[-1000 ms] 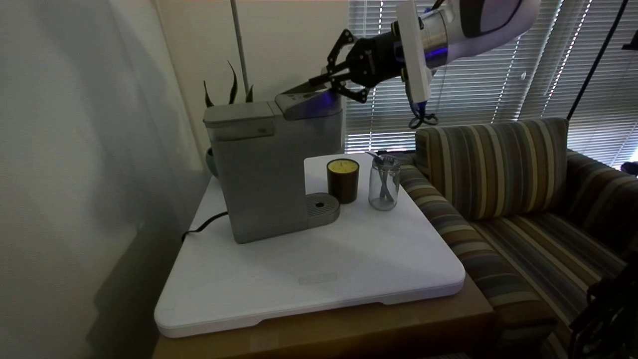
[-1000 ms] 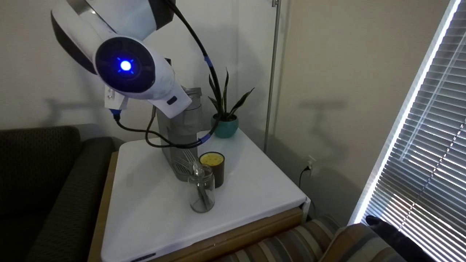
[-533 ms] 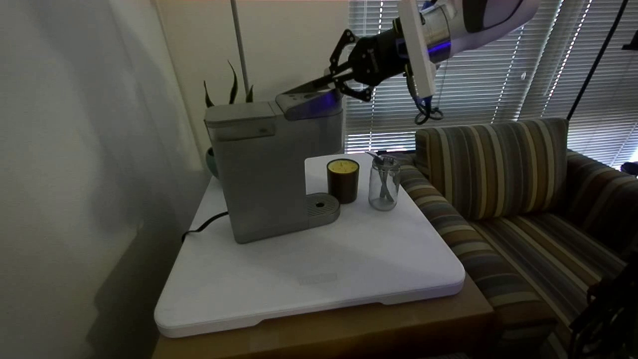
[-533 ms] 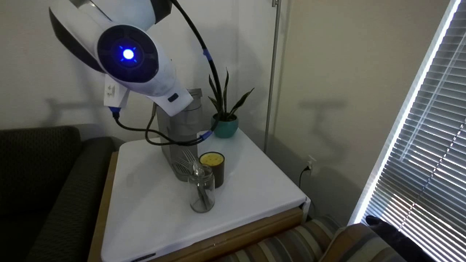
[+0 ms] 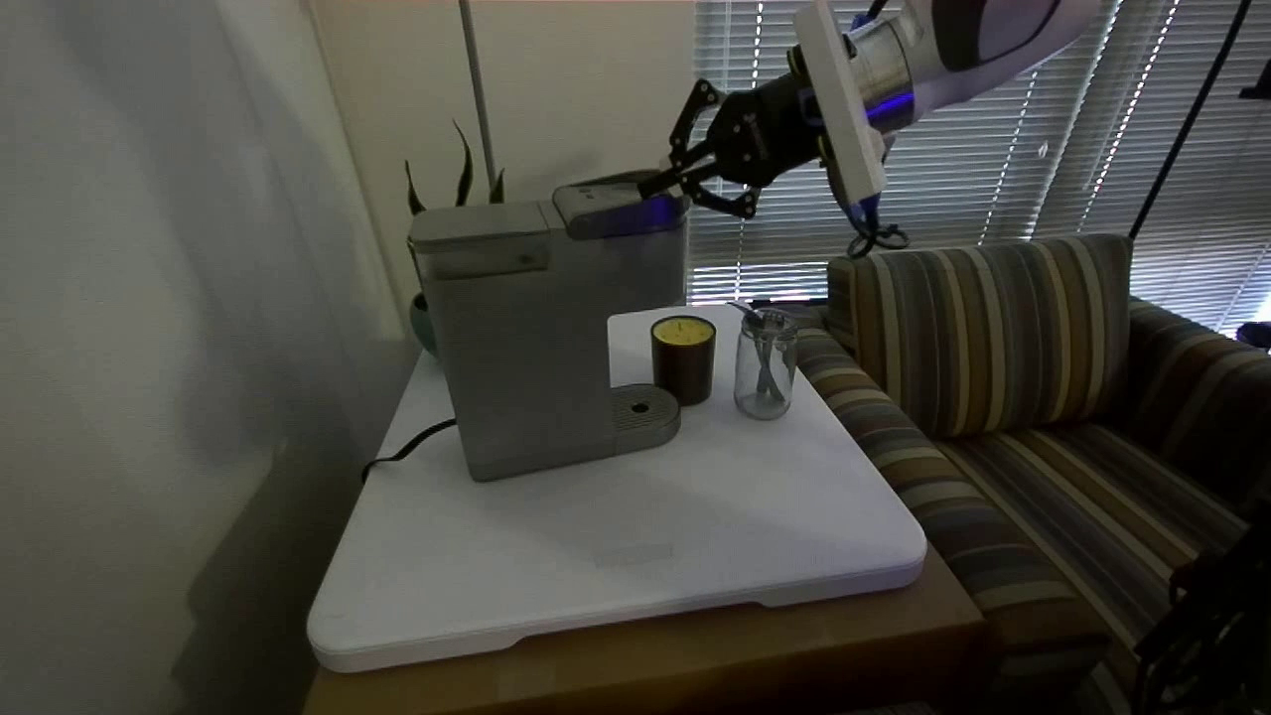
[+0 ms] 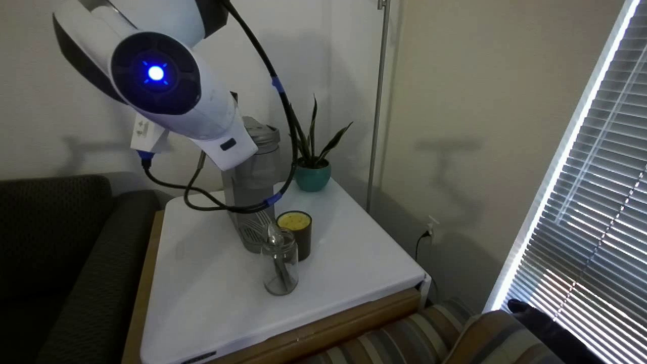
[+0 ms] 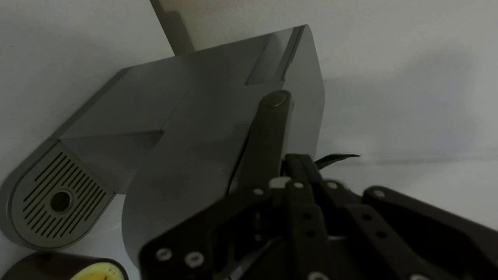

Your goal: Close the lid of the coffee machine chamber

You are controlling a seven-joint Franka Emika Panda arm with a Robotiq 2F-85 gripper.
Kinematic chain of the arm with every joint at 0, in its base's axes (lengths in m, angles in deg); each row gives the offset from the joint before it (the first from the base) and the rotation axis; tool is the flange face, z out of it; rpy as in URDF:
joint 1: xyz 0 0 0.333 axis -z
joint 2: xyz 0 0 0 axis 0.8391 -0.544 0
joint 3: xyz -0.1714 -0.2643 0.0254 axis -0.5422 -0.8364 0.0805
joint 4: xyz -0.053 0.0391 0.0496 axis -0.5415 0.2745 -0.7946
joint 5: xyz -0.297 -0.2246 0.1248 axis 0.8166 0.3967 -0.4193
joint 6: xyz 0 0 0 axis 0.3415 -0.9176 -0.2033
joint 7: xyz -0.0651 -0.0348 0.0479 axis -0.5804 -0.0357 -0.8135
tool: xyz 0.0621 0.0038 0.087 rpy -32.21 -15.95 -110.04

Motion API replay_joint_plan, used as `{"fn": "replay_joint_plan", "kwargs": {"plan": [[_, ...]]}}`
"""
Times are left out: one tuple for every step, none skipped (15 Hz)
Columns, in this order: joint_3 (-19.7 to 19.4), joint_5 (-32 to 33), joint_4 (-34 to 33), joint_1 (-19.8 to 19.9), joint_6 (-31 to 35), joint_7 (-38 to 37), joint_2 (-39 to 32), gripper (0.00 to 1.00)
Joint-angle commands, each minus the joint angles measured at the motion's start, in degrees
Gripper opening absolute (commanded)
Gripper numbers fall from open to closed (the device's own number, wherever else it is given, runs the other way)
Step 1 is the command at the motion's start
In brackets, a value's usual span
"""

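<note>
since the earlier frame the lid had come down flatter on top of the coffee machine, and my gripper had dropped and shifted a little toward the striped sofa. its fingers were pressed together, their tips at the lid's front end; whether they bore on it, or whether the lid was fully down, i couldn't tell.

the machine stood upright toward the wall side of the white tabletop, and the widest stretch i had ran from its long flank to the rounded near edge. above its front end, room spread toward the window blinds, the side my arm reached in from. behind the machine it was tighter, with the wall near and a black cord running to the table's edge.

a dark cup with a yellow fill stood just beside the drip tray, and a glass jar of cutlery stood near that, close to the sofa-side edge. the potted plant sat at a back corner of the table, its leaves pointing up. in an exterior view my own arm and its looped cable stood in front of the machine, hiding part of it.
</note>
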Motion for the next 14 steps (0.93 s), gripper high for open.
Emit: {"fn": "replay_joint_plan", "kwargs": {"plan": [[-0.93,-0.77,1.93,-0.58,-0.64,1.26,-1.68,0.0],[-0.95,-1.27,1.56,-0.48,-1.48,1.78,-2.23,0.0],[-1.0,-2.02,1.1,-0.34,-2.69,2.38,-2.62,0.0],[-1.06,-2.42,0.81,-0.31,-3.5,2.73,-3.05,0.0],[-1.19,-3.12,0.42,-0.18,-4.91,3.54,-3.62,0.0],[-1.33,-3.57,0.13,-0.05,-6.48,4.07,-4.19,0.0],[-1.52,-3.93,-0.13,0.07,-8.16,4.64,-4.73,0.0],[-1.68,-4.45,-0.59,0.2,-10.22,5.25,-5.5,0.0],[-1.79,-4.83,-0.98,0.3,-12.39,5.93,-6.21,0.0],[-1.96,-5.43,-1.18,0.48,-14.72,6.95,-6.84,0.0],[-2.15,-6.34,-1.42,0.59,-16.58,7.66,-7.52,0.0],[-2.38,-6.64,-1.47,0.61,-17.98,7.95,-8.12,0.0],[-2.65,-7.1,-1.59,0.63,-19.19,8.33,-8.69,0.0],[-2.95,-7.52,-1.52,0.7,-20.39,8.79,-9.02,0.0]]}}
